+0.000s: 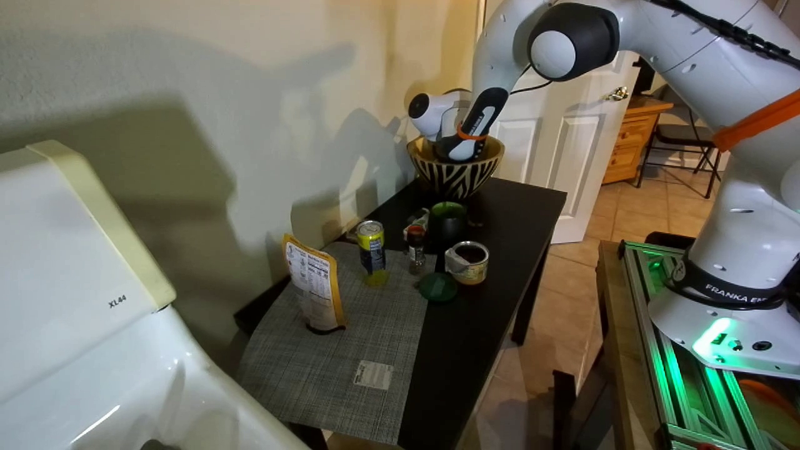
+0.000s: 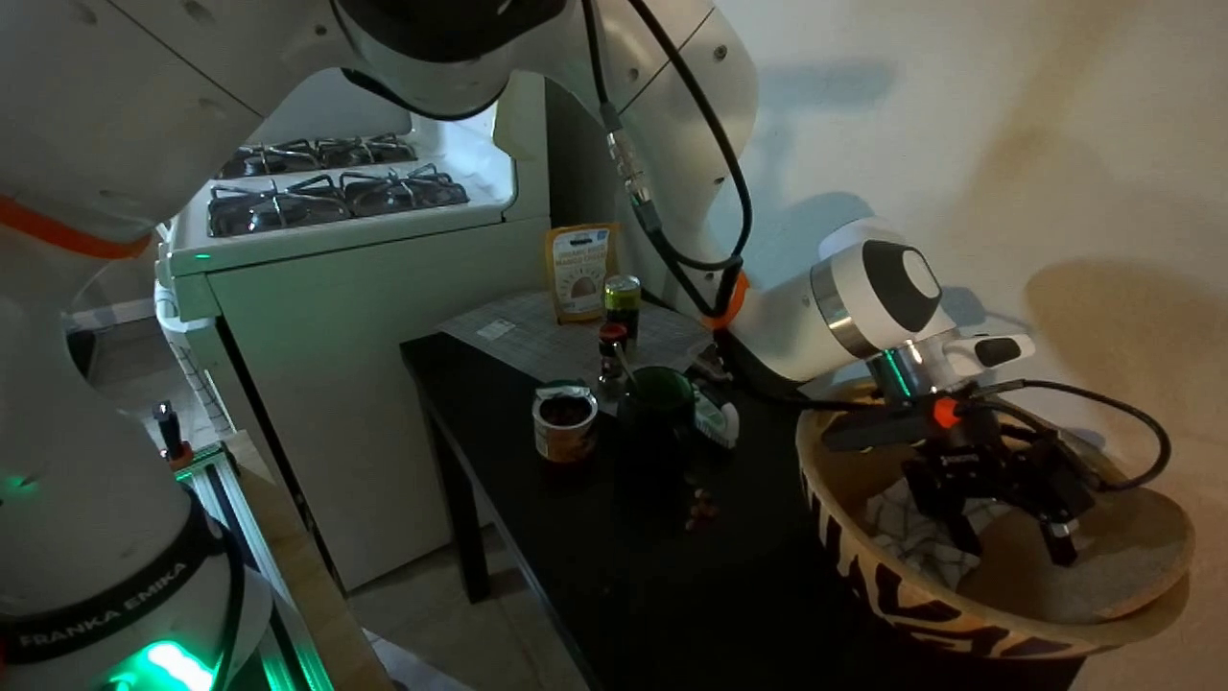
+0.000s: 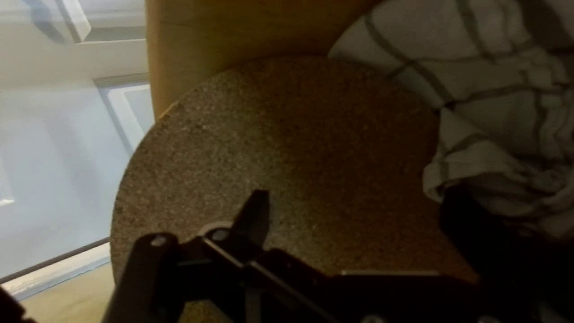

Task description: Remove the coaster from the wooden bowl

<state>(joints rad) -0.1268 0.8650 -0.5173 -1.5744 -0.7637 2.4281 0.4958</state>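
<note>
The coaster (image 3: 314,161), a round, flat, speckled disc, lies tilted in the wooden bowl (image 1: 459,181), one edge up by the rim with the door (image 1: 584,156) showing beyond it, and a checked cloth (image 3: 489,76) lapping over part of its other side. The arm (image 1: 503,59) dips into the bowl, jaws spread wide, one fingertip (image 3: 256,213) over the disc and the other beside the cloth; whether either touches I can't tell. The bowl stands close to the wall (image 1: 219,69) at the end of the counter (image 1: 525,206), and the roomiest stretch runs from its striped side along to a dark mug (image 2: 657,422) and out to the long edge, with a few small bits (image 2: 701,509) scattered on it. An opened tin (image 1: 472,272) sits beside the mug, nearer that long edge. As for lettering, the stove (image 1: 75,250) says "XL44" plainly enough, and "FRANKA EMIKA" wraps round the arm's base. The yellow-edged pouch (image 2: 581,274) standing on the grey mat (image 1: 294,375) has a title on its front and fine print on its back, too small for me to be sure of. Same with the yellow-topped can (image 1: 372,247) and the white tag (image 1: 374,375) on the mat.
</note>
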